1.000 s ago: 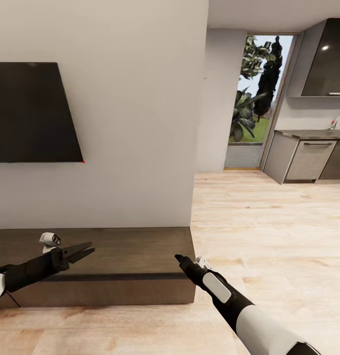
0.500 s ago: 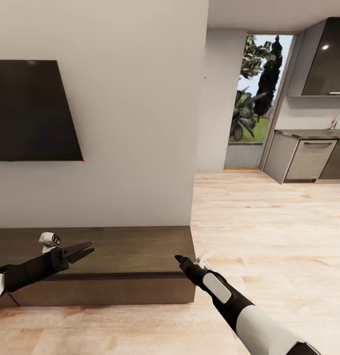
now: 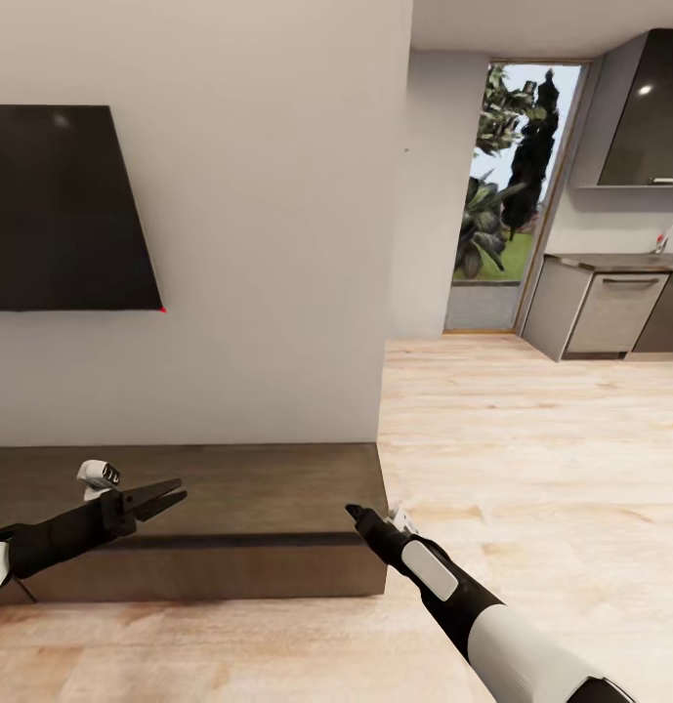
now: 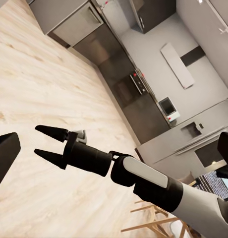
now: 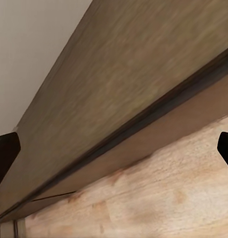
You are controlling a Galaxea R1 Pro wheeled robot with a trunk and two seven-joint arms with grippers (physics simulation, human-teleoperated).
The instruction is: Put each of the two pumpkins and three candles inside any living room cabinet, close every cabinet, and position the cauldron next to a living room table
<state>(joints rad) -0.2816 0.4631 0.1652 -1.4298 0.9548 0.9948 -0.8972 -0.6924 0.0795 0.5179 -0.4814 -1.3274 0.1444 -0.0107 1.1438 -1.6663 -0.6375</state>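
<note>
The long, low dark brown cabinet [image 3: 258, 483] stands against the white wall, and its front looks flush and closed. My left gripper [image 3: 178, 495] hovers open above the cabinet's top near its front edge, holding nothing. My right gripper [image 3: 350, 509] is open and empty just in front of the cabinet's right end; the left wrist view shows its two fingers spread [image 4: 38, 140]. In the right wrist view the cabinet's top and front edge [image 5: 143, 84] run close by, between two dark fingertips [image 5: 5, 151]. The pumpkins, candles, cauldron and table are out of view.
A black TV [image 3: 63, 210] hangs on the wall above the cabinet. The wall ends at a corner [image 3: 399, 244]. Pale wood floor [image 3: 531, 459] runs right toward a glass door [image 3: 512, 186] and grey kitchen units [image 3: 609, 312].
The whole picture has shifted a little, with the TV and cabinet sitting slightly higher, so the camera has moved. Both arms hold the same pose.
</note>
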